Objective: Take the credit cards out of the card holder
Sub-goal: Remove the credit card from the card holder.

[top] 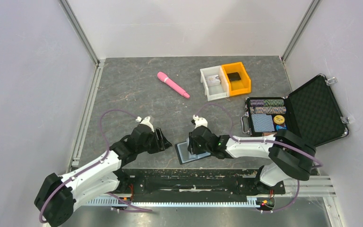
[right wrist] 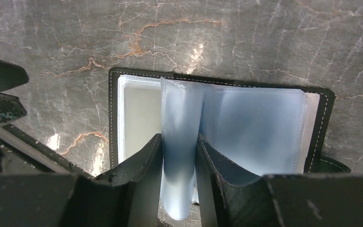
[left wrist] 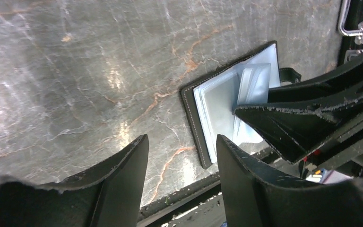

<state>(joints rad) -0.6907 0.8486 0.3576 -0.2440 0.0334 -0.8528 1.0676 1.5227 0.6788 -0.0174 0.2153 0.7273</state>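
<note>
One clear sleeve (right wrist: pixel 182 104) of the card holder (right wrist: pixel 137 113) is pinched in your right end effector (right wrist: pixel 179 139); your left end effector (left wrist: pixel 182 139) hangs wide.

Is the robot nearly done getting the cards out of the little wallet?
Not yet. Done: the card holder lies open on the table. In hand: the right gripper pinches one clear sleeve that stands up from it, and the left gripper hangs open beside it, holding nothing. Left: no card lies out on the table, so pulling the cards out is not yet done.
</note>
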